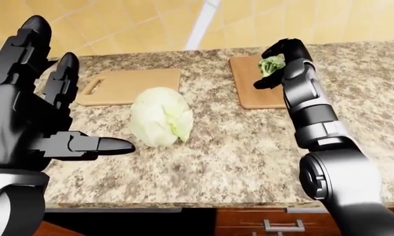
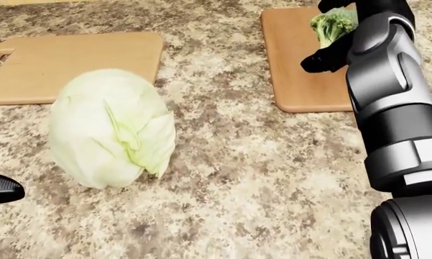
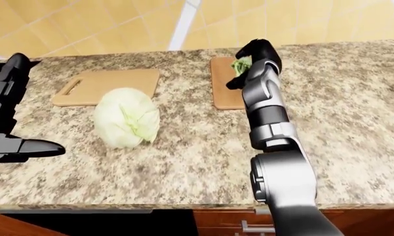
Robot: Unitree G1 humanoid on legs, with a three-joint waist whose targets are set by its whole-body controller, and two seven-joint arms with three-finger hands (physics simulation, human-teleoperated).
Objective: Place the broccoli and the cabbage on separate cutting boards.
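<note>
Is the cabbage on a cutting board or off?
Off. The cabbage rests on the bare counter, below the left cutting board's edge in the head view.
</note>
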